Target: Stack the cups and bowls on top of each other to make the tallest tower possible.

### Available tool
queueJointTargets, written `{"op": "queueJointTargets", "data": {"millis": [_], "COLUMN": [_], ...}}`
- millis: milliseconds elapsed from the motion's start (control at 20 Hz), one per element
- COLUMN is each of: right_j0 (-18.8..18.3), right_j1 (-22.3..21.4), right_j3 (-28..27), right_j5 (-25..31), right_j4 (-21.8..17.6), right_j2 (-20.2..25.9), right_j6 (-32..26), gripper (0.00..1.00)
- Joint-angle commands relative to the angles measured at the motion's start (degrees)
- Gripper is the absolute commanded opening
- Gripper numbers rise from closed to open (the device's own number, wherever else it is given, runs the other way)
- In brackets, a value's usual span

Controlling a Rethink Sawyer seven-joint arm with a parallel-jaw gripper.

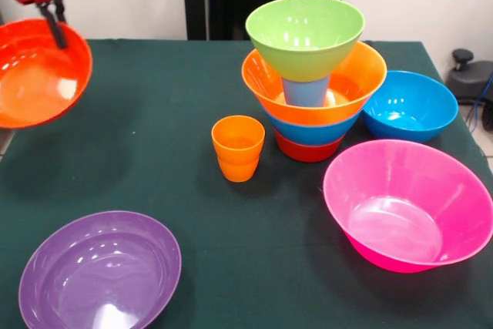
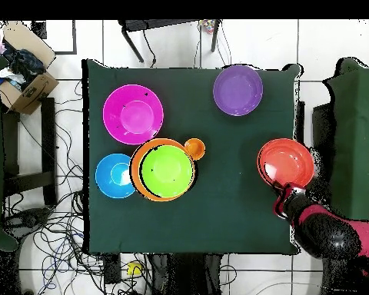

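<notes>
Gripper (image 1: 55, 27) is clamped on the rim of the red-orange bowl (image 1: 35, 75), which hangs tilted clear of the table (image 1: 154, 159), at about 10 o'clock in the front view; the overhead view puts it at 3 o'clock.

The tower (image 1: 308, 75) stands behind table centre: a red bowl at the base, then a blue one, the orange bowl (image 1: 266, 86), a light blue cup (image 1: 304, 92) inside it, and the lime green bowl (image 1: 305, 36) perched on that cup (a narrow seat, looks tippy).

Loose pieces: orange cup (image 1: 238, 148) just beside the tower at its 8 o'clock, blue bowl (image 1: 410, 105) at its 3 o'clock, pink bowl (image 1: 408, 206) at 5 o'clock, purple bowl (image 1: 100, 271) at 7 o'clock.

Handling judgement: glossy thin plastic, so light, stiff and slippery. A one-sided rim pinch lets a bowl swing and tilt, as here. Best hold is on the rim wall, fingers straddling the lip. Set down gently; any nudge may topple the green bowl.
</notes>
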Motion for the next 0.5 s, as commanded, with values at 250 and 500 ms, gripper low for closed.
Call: {"op": "queueJointTargets", "data": {"millis": [250,500], "right_j0": [10.5,9.8], "right_j1": [-14.9,-17.6], "right_j3": [13.7,14.9], "right_j5": [-14.9,-17.8], "right_j4": [2.7,7.0], "right_j2": [1.4,3.4], "right_j6": [20.6,20.2], "gripper": [0.0,0.0]}}
